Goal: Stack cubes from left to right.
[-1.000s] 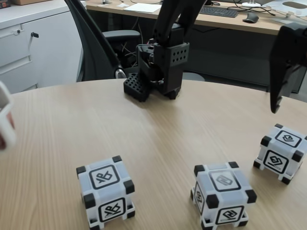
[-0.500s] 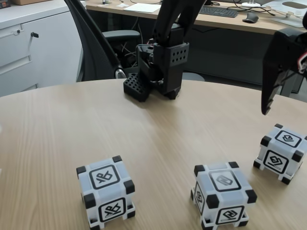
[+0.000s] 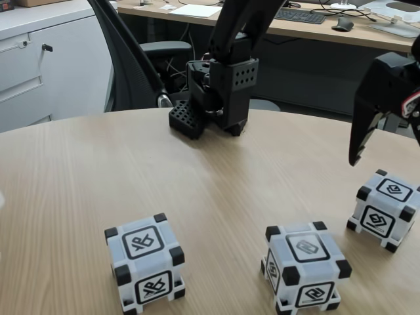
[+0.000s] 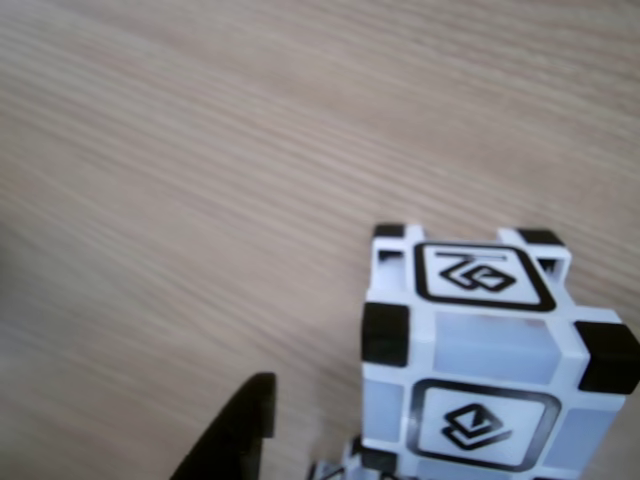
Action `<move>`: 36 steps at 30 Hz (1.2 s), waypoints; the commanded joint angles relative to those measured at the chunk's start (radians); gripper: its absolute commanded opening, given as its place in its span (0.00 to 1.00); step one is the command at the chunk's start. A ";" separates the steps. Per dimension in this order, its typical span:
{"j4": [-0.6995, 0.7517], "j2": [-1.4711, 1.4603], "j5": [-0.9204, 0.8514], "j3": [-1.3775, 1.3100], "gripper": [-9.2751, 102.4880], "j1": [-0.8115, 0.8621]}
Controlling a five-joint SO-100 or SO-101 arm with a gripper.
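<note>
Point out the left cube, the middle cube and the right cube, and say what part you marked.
left cube (image 3: 143,241), fixed view, symbol on top face
middle cube (image 3: 305,249), fixed view, top face
right cube (image 3: 394,190), fixed view, top face

1. In the fixed view the arm's black base block stands at the far middle, and its lower links climb out of the top edge.
2. The gripper (image 3: 359,152) enters from the right edge, hanging in the air with one long black finger (image 3: 365,125) pointing down.
3. In the other view a black fingertip (image 4: 240,428) juts up from the bottom edge.
4. Whether the jaws are parted or closed is unclear.
</note>
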 commanded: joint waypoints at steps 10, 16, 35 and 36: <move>0.003 0.005 -0.055 -0.003 0.50 0.117; 0.009 -0.067 -0.064 -0.015 0.49 0.120; 0.000 -0.091 -0.156 -0.023 0.49 0.103; -0.002 -0.091 -0.158 -0.023 0.49 0.103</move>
